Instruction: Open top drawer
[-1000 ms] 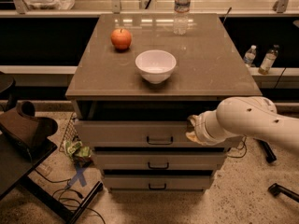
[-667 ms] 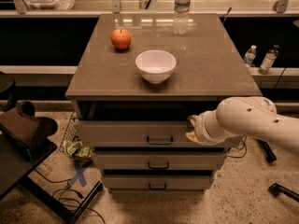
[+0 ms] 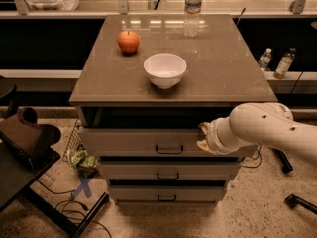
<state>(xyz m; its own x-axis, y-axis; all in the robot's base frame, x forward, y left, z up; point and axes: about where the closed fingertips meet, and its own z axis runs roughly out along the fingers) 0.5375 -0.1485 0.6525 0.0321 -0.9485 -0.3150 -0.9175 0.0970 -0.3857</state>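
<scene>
The top drawer (image 3: 129,142) is the uppermost of three grey-beige fronts under the brown table top, with a small black bar handle (image 3: 169,149) at its centre. Its front stands out from the cabinet, with a dark gap above it. My gripper (image 3: 203,137) sits at the right part of that front, at its upper edge, to the right of the handle. The white arm (image 3: 267,128) reaches in from the right and hides most of the gripper.
On the table top (image 3: 223,73) stand a white bowl (image 3: 165,69), a red apple (image 3: 128,41) and a water bottle (image 3: 192,4). Two narrower drawers (image 3: 168,172) lie below. A dark object (image 3: 25,133) sits at left; cables and litter lie on the floor (image 3: 79,182).
</scene>
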